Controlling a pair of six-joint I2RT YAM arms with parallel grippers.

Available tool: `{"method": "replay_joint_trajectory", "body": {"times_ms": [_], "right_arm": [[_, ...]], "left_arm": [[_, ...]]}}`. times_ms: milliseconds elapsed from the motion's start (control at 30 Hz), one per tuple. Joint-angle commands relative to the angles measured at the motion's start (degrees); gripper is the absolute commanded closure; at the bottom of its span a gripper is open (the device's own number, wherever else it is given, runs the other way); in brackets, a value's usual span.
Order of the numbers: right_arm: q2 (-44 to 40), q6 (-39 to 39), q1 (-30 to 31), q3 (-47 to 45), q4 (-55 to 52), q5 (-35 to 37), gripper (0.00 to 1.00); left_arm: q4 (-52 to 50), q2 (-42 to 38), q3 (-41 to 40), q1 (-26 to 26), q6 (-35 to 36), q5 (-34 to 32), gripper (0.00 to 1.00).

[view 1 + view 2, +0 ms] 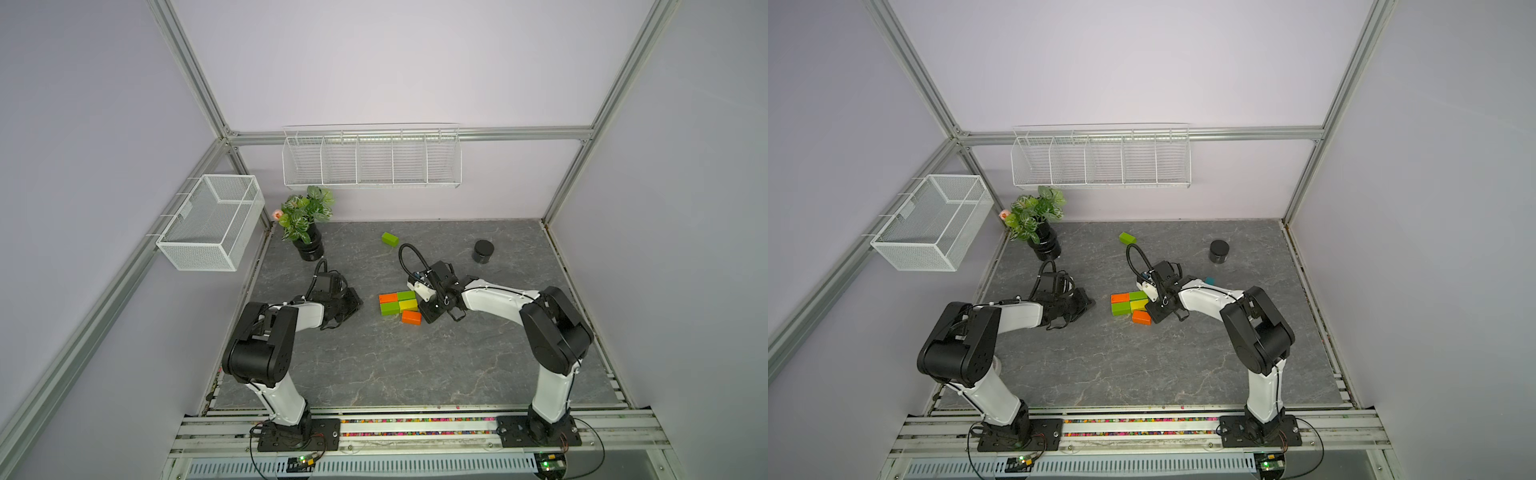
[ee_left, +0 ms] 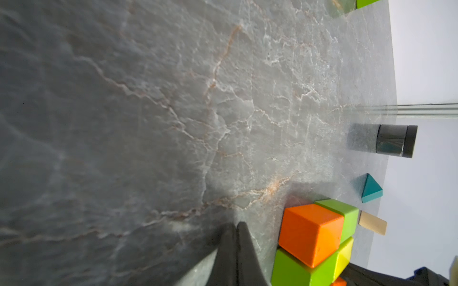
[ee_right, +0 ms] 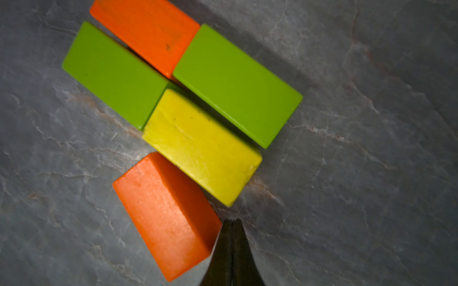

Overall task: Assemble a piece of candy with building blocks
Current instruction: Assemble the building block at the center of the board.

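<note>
The grey marbled table fills the lower half of both top views. A white mesh basket hangs at the middle left, and a white wire rack hangs on the back wall. The right arm reaches from the lower right to the centre, and the left arm stops left of centre. A plant stands at the table's upper left corner. A black jar stands at the upper right, well apart from the blocks.

At the centre lies the group of four bricks, touching: orange and green behind, green and yellow in front. The right wrist covers its right end. The second orange brick lies tilted just beside the yellow one. A single green brick lies near the back edge. The teal triangle only peeks out behind the right forearm. The tan triangle shows in the left wrist view alone, beyond the group.

The right pincer is pressed together and holds nothing, its tip at a corner of the second orange brick. The left pincer is pressed together too, over bare table.
</note>
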Motion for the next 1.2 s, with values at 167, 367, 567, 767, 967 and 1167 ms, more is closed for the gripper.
{"method": "replay_joint_trajectory", "body": {"times_ms": [167, 367, 567, 767, 967, 1167], "right_arm": [[-1.07, 1.59, -0.56, -0.78, -1.90, 7.55, 0.93], [-6.12, 4.22, 0.34, -4.52, -2.55, 1.25, 0.93], [-9.02, 5.05, 3.76, -7.06, -4.20, 0.74, 0.93], [-7.12, 5.81, 5.71, -6.48, -3.77, -0.90, 0.93], [-5.21, 5.64, 5.91, -5.42, -2.81, -0.65, 0.93], [-2.02, 5.37, 5.81, -3.56, -2.06, 0.03, 0.93]], "left_arm": [[-7.85, 3.90, -2.67, -0.46, -0.22, -3.20, 1.00], [-7.50, 4.88, -2.35, -0.45, -0.09, -2.95, 1.00], [-6.88, 5.42, -2.35, -0.40, -0.41, -2.57, 1.00], [-7.43, 4.91, -2.16, -0.54, -0.33, -2.82, 1.00], [-7.94, 4.53, -2.16, -0.52, -0.22, -3.08, 1.00], [-7.84, 5.03, -1.99, -0.53, -0.14, -2.86, 1.00]]}}
